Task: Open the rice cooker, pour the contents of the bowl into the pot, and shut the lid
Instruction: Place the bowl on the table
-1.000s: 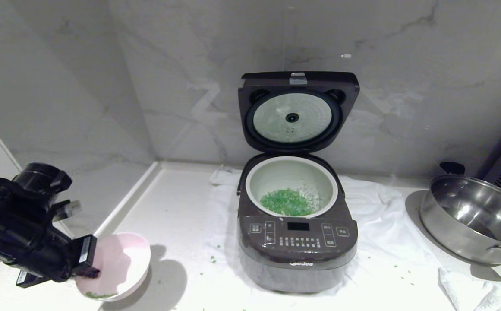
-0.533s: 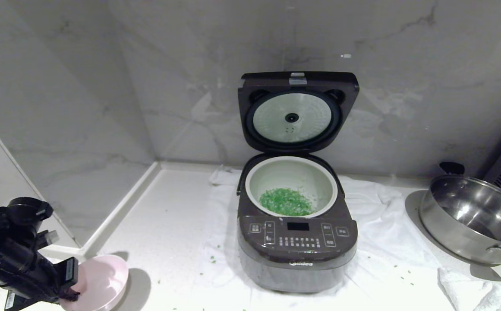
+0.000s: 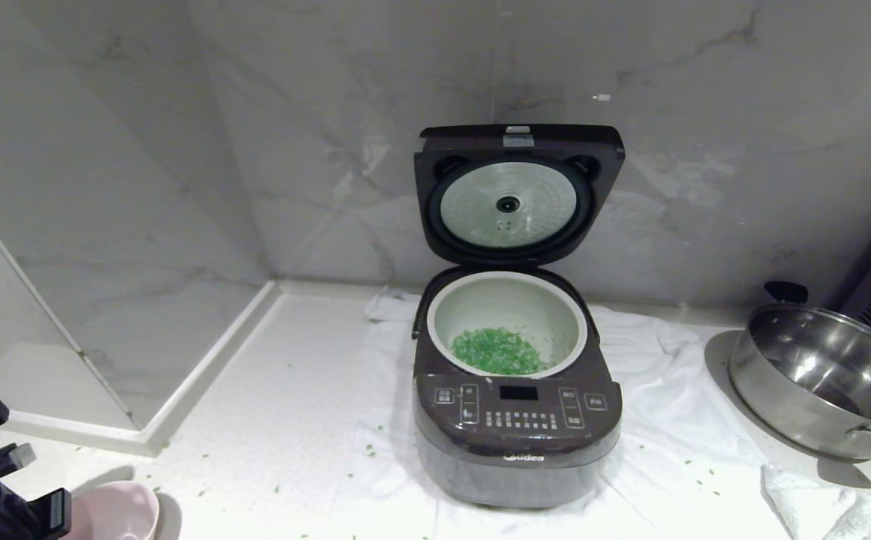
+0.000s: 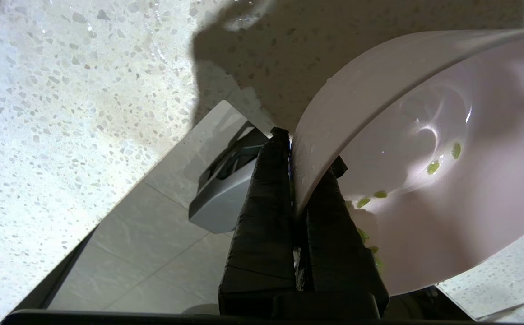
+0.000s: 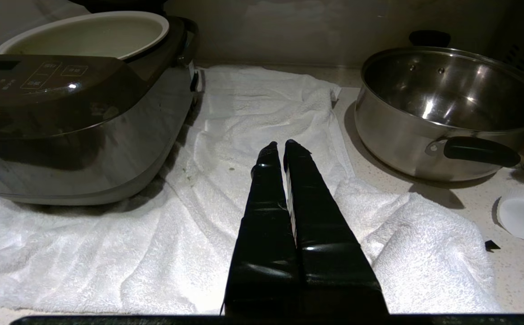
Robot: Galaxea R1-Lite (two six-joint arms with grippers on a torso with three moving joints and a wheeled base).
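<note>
Rice cooker (image 3: 516, 420) stands at the centre of the counter on a white towel (image 3: 675, 420), its lid (image 3: 518, 191) swung up at twelve o'clock against the marble wall so the silvery underside faces forward; propped like that it leaves the mouth free for pouring. Steel pan (image 3: 818, 382) with black handles sits at three o'clock from the cooker, well apart and no part of this job. Inside the cooker the pale pot (image 3: 506, 289) shows its wide rim, and the contents of the bowl (image 3: 497, 351), bright green chopped bits, lie heaped on its floor toward six o'clock, the side nearest the robot. By that I judge the pour done and only the closing of the lid left.

At about eight o'clock from the cooker, at the near corner of the counter, the pink bowl (image 4: 424, 158) is pinched by its rim in the left gripper (image 4: 295, 149), one finger outside the wall and one inside, clenched on it. The bowl is almost upright, with only a few green bits clinging to its pink inside. Held low by the counter edge, it looks ready to be set down out of the way.

The right gripper (image 5: 282, 146) hangs parked over the towel between cooker and pan, fingers pressed together on nothing.

Stray green flecks (image 3: 369, 448) dot the counter at seven o'clock from the cooker
</note>
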